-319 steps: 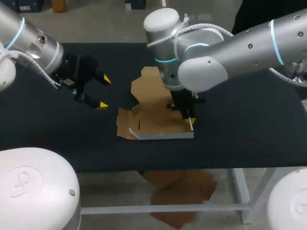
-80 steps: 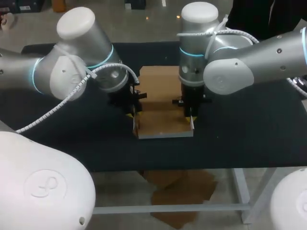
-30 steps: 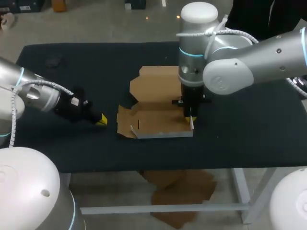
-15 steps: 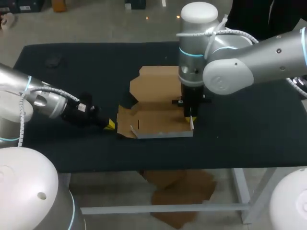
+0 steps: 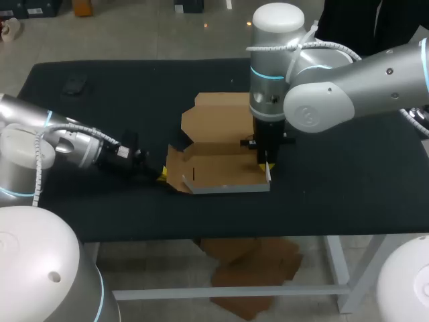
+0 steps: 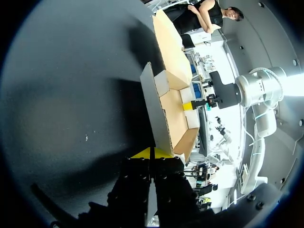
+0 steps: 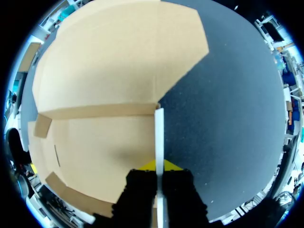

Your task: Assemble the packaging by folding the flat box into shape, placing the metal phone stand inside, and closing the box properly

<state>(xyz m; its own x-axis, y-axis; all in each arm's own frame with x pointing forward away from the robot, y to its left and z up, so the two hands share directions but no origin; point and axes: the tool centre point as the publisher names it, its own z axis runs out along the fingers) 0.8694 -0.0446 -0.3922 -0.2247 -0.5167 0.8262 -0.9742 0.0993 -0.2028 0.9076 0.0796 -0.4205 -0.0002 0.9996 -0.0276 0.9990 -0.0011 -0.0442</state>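
Black table [image 5: 348, 188] takes up most of the scene; the cardboard box [image 5: 218, 164] sits about mid-table, half folded, with its big back panel lying flat toward the far side; my right gripper [image 5: 266, 168] comes straight down at the box's right side, fingers pinching the thin upright right wall [image 7: 159, 137]; my left gripper [image 5: 161, 176] is low at the box's left side, closed tips pushing against the left flap [image 6: 156, 109], which is tilted up off the table; there's a small dark thing [image 5: 74, 85] near the far left corner, can't tell what it is
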